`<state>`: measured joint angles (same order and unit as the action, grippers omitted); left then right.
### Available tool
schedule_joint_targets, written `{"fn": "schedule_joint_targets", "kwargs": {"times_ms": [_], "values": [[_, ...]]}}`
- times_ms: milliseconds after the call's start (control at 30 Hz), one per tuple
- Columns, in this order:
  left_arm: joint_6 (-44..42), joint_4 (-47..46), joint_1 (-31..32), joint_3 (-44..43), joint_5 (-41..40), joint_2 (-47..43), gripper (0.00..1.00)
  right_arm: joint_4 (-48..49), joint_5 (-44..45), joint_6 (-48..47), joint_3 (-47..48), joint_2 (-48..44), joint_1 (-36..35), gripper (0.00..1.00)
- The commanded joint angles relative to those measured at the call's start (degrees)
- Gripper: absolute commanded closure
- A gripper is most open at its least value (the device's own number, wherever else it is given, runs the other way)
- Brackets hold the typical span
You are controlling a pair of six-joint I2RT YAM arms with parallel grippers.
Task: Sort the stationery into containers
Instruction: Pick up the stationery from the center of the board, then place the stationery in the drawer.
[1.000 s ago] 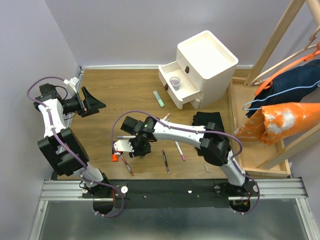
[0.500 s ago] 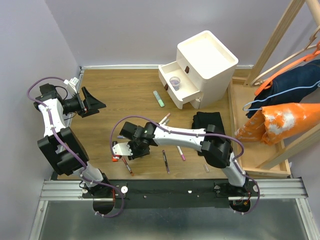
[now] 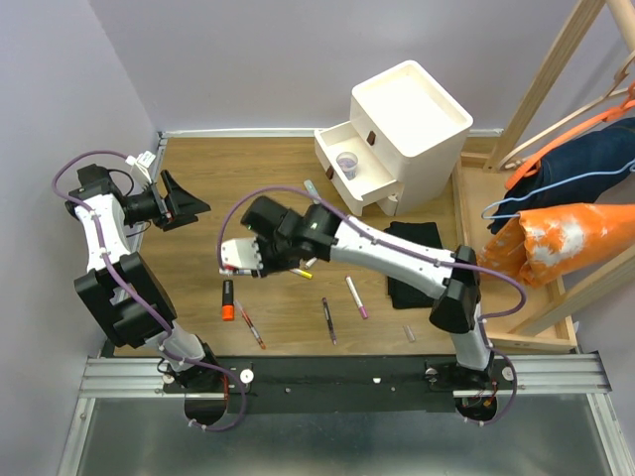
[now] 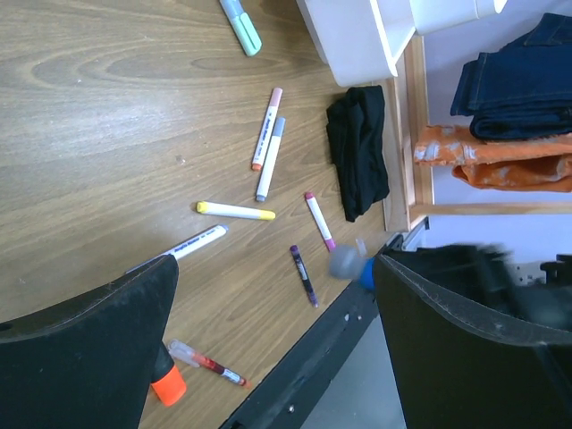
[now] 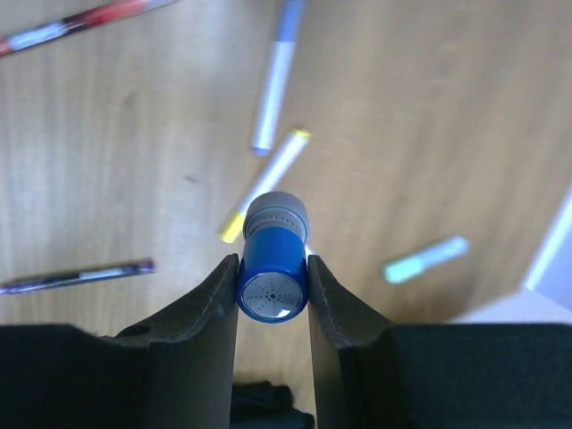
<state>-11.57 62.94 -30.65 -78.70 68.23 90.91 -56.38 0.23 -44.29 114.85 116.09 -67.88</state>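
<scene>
Above the wooden counter [image 3: 198,268], the right pincer [image 3: 243,256] clasped a blue marker [image 5: 273,273]; carrying it to the open drawers [image 3: 357,203] looked next. Left pincer [image 3: 187,198] gaped.

Print on the white pen [image 4: 195,242] is too small to read.

1. In my right wrist view the blue marker [image 5: 273,284] points at the lens, so its end hides most of its barrel.
2. Lower left of my left wrist view, a finger [image 4: 85,349] of my left gripper [image 4: 275,265] covers most of the orange highlighter [image 4: 166,386].
3. The cabinet [image 4: 349,40] is cut off by that view's top edge.
4. A grey-blue blob [image 4: 349,265] right of centre is too blurred to name.
</scene>
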Motion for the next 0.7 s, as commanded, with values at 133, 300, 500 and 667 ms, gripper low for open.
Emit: {"fn": "schedule_joint_targets", "kwargs": {"times_ms": [133, 300, 500, 667], "values": [[-0.6, -0.8, -0.1, 0.9, 3.6, -1.8, 0.01, -7.6, 11.6, 1.3, 18.8, 1.3, 10.9, 0.99], [0.6, -2.0, -0.1, 2.3, 2.7, -3.1, 0.01, -6.4, 12.8, 0.3, 22.6, 2.3, 19.4, 0.99], [2.2, -4.3, 0.0, 5.2, 0.9, -5.8, 0.01, -4.8, 9.6, -1.4, 22.4, 3.3, 30.5, 0.99], [2.5, -5.3, 0.0, 6.6, -1.0, -6.4, 0.01, -4.1, 6.1, -2.6, 20.2, 5.0, 35.9, 1.00]]}}
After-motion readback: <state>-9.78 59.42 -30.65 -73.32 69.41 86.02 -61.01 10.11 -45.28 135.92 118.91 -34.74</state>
